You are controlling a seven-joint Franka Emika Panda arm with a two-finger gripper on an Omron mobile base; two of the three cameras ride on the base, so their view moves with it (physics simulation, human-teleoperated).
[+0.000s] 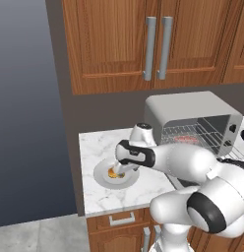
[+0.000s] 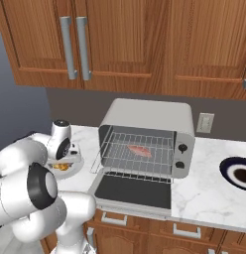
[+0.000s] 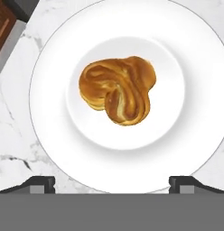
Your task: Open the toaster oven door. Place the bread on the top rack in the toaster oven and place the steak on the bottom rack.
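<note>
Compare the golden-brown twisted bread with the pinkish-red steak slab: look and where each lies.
The golden-brown twisted bread is lumpy; the pinkish-red steak slab is flat. The bread lies on a white round plate on the counter; the steak lies on a wire rack inside the open light-grey toaster oven. Both are small and lie free of the gripper.

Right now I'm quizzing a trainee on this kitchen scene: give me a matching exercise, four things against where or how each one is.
Things:
1. bread
2. steak
3. oven door
4. gripper

States:
A. folded down flat, open
B. on a white plate on the counter
C. on a wire rack inside the toaster oven
D. open, above the plate

Pairs: 1-B, 2-C, 3-A, 4-D
</note>
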